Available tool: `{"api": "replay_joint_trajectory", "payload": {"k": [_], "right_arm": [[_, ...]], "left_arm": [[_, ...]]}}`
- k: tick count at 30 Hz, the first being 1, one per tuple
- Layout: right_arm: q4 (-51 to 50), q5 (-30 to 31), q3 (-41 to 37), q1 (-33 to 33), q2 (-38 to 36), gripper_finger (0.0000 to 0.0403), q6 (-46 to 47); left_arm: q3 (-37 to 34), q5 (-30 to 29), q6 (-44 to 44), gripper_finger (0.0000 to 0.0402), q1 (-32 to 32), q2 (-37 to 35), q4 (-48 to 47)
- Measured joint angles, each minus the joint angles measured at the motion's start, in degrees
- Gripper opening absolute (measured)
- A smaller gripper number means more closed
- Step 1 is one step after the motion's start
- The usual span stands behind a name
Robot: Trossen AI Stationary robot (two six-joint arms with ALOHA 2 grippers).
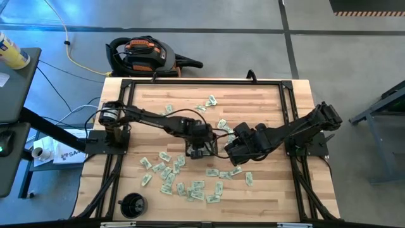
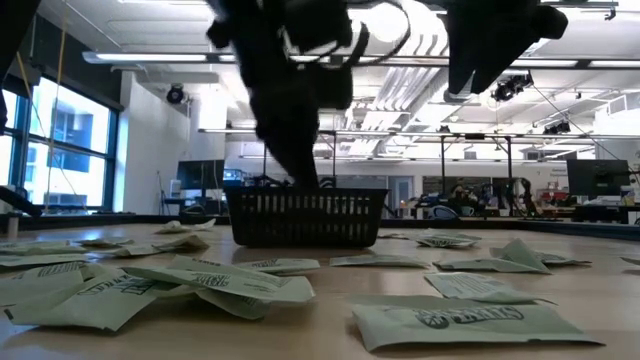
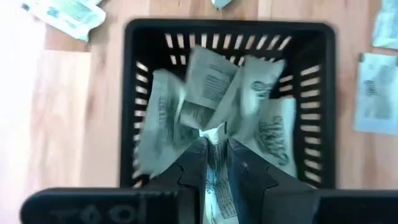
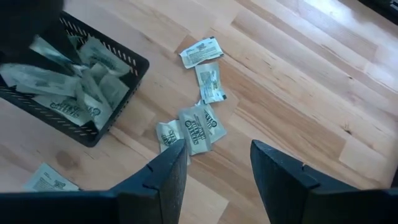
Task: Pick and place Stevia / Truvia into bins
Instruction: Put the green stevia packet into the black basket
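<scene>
Left wrist view looks straight down into the black mesh tray [image 3: 227,37], where the left claw [image 3: 216,163] hovers with a Stevia sachet [image 3: 217,180] between fingers that barely part — pinched or just released, I cannot tell — placed so it falls among the sachets already inside. At the tray's three o'clock the right claw [image 4: 217,163] hangs spread over a small cluster of loose sachets [image 4: 198,127] on the table [image 4: 298,81], likely lining up its next pick. Many more lie scattered around seven o'clock.
</scene>
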Motion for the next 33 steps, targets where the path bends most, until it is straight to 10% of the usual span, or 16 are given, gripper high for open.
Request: {"api": "replay_joint_trajectory", "payload": {"k": [33], "right_arm": [[-1.23, 0.07, -0.46, -0.84, 0.00, 0.0169, -1.38]], "left_arm": [[2.45, -2.97, 0.41, 0.0129, 0.31, 0.54, -6.21]]}}
